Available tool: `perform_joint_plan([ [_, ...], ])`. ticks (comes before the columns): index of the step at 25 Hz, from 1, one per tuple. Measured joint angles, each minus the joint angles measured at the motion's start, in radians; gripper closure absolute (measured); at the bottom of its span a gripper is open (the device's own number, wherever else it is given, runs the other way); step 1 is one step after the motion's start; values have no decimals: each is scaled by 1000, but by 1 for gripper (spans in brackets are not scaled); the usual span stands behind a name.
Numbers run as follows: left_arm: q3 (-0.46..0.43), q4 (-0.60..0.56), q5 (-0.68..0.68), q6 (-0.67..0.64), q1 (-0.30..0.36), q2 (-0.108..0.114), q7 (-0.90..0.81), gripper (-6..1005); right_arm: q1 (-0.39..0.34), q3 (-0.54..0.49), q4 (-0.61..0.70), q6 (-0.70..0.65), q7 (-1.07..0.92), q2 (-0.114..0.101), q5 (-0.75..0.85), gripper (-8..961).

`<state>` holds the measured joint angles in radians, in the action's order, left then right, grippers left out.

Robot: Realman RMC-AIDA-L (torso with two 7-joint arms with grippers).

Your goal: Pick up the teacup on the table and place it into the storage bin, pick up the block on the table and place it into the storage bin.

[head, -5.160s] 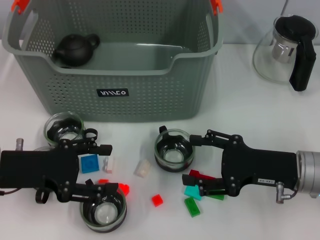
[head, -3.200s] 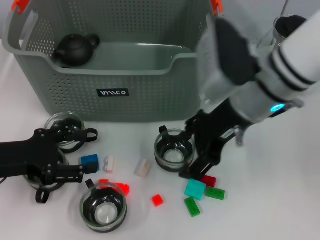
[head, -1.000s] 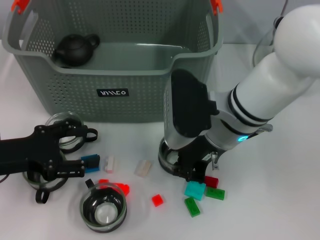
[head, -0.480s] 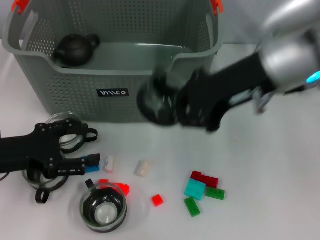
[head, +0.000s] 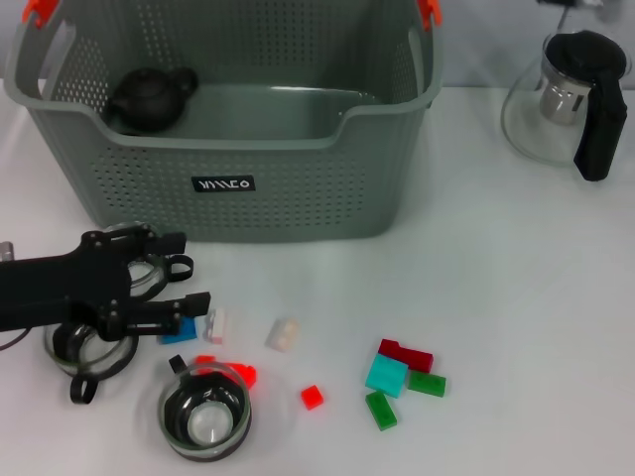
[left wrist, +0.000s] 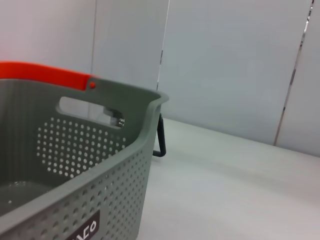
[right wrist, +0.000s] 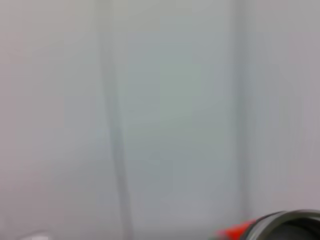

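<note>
Watching left hand (head: 169, 283): I see it low over the table (head: 516, 297), fingers apart, the lower one over a blue block (head: 182, 330), the upper one over a glass teacup (head: 129, 260).
Right hand: out of the head view; its wrist camera gives me only blurred wall and a bit of orange and grey rim, so I cannot tell its grip.
Storage bin (head: 298, 188): grey perforated basket at the back, black teapot (head: 149, 96) inside at the left.
Teacups: two under the left arm (head: 84, 347); one near the front edge (head: 205, 414).
Blocks: white (head: 215, 324), cream (head: 283, 333), red (head: 313, 397), and a cluster (head: 402, 379) of red, teal and green.
Glass teapot (head: 571, 94): far right.
</note>
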<state>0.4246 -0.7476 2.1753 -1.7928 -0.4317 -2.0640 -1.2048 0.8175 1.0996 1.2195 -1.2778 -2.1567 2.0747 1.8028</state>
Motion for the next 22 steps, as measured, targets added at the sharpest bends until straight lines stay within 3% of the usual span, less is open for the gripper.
perform_joint_plan([
  [6, -1, 0, 0, 1, -4, -1, -4, 142, 302, -9, -243, 114, -217, -25, 409, 896],
  [9, -2, 1, 0, 1, -4, -1, -6, 142, 421, -11, -357, 155, -299, -24, 613, 896],
  [11, -2, 1, -5, 1, -4, -1, -7, 142, 486, -11, -414, 177, -331, -13, 734, 896],
  [15, -7, 1, -13, 3, -3, -2, -11, 142, 562, 9, -507, 262, -365, 23, 915, 896],
  [22, -17, 1, -14, 2, 2, -5, -19, 142, 617, 91, -774, 502, -362, 30, 906, 896],
])
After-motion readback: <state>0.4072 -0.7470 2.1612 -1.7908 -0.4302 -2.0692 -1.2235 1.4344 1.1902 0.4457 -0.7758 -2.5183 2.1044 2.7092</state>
